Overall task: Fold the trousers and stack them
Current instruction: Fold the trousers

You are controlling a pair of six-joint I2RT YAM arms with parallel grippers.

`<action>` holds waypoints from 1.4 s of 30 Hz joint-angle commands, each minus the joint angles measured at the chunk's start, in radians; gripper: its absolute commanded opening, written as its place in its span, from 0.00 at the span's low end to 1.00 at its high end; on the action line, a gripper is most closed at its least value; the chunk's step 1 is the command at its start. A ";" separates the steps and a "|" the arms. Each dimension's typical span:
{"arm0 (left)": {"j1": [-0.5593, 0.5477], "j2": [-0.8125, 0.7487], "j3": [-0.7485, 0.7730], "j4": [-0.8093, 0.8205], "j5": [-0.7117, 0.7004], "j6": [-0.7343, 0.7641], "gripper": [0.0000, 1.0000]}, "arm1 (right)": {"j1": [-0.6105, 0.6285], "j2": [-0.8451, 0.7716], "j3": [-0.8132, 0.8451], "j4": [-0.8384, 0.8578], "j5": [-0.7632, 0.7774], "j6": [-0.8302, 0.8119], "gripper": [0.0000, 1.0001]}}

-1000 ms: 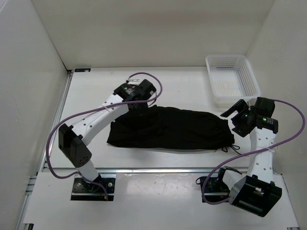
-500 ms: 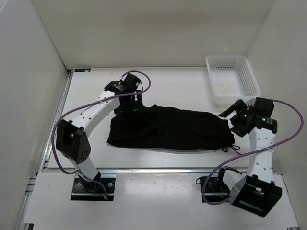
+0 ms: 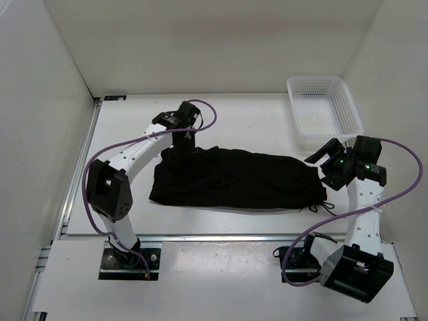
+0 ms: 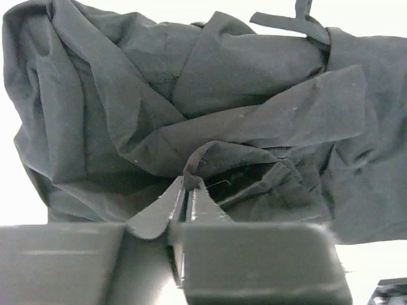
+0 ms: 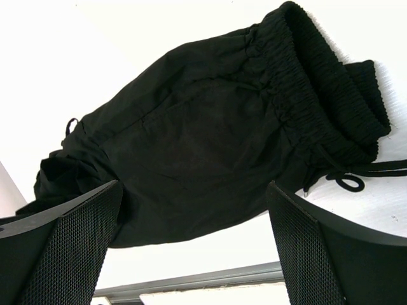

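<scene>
Across the middle of the white counter (image 3: 257, 127) lie the black trousers (image 3: 234, 179), laid in a long band running left to right, with the elastic waistband (image 5: 318, 70) at the right end and the crumpled leg ends at the left. The thin drawstring (image 3: 319, 204) trails off the waist end onto the counter, near the right arm.

At the far-left corner of the cloth, the left end effector (image 3: 182, 148) points down onto the trousers. The left wrist view shows its fingers (image 4: 179, 202) pressed narrowly together with a raised fold of the black cloth pinched between them.

The right end effector (image 3: 325, 155) hangs above the waist end, just off its far-right corner, apart from the cloth. Its mesh-textured fingers (image 5: 70, 235) are spread wide, with the middle of the trousers seen between them below and the waistband and drawstring beyond the right finger.

A white mesh plastic basket (image 3: 314, 87) sits at the far right corner of the counter, just behind the waist end of the trousers. Plain white walls (image 3: 200, 47) close the space at the back and both sides, and an aluminium rail (image 3: 221, 236) runs along the near edge.
</scene>
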 commanded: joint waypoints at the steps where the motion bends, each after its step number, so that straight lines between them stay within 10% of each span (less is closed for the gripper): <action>1: -0.004 -0.050 0.050 0.008 -0.003 0.005 0.10 | 0.003 -0.016 0.011 0.015 -0.015 -0.008 0.99; 14: -0.129 0.278 0.489 -0.023 0.118 0.082 0.12 | 0.003 -0.025 0.020 -0.014 0.003 -0.008 0.99; 16: -0.151 0.355 0.559 -0.079 0.127 0.093 0.41 | 0.003 -0.025 0.020 -0.023 0.003 -0.008 0.99; 18: -0.172 0.389 0.668 -0.133 0.100 0.106 0.96 | 0.003 -0.034 0.020 -0.023 0.003 -0.008 0.99; 19: -0.173 0.389 0.690 -0.153 0.080 0.106 1.00 | 0.003 -0.034 0.020 -0.023 0.012 -0.008 0.99; 26: -0.182 0.144 0.583 -0.173 -0.066 0.094 0.95 | 0.003 -0.034 0.029 -0.023 0.012 -0.008 0.99; 31: -0.215 -0.019 0.315 -0.184 -0.169 0.004 0.37 | 0.003 -0.034 0.019 -0.023 -0.006 -0.008 0.99; 33: -0.216 -0.062 0.258 -0.184 -0.169 -0.028 0.43 | 0.003 -0.034 0.009 -0.012 -0.015 0.001 0.99; 34: -0.228 -0.062 0.209 -0.170 -0.169 -0.047 0.70 | 0.003 -0.034 0.000 -0.003 -0.015 0.002 0.99; 37: -0.249 -0.076 0.179 -0.156 -0.183 -0.076 1.00 | 0.003 -0.034 0.000 -0.003 -0.026 0.002 0.99; 40: -0.283 -0.045 0.179 -0.137 -0.149 -0.046 0.98 | 0.003 -0.034 0.000 -0.003 -0.026 0.002 0.99; 42: -0.330 -0.005 0.190 -0.137 -0.149 -0.024 0.65 | 0.003 -0.044 0.000 -0.003 -0.026 0.002 0.99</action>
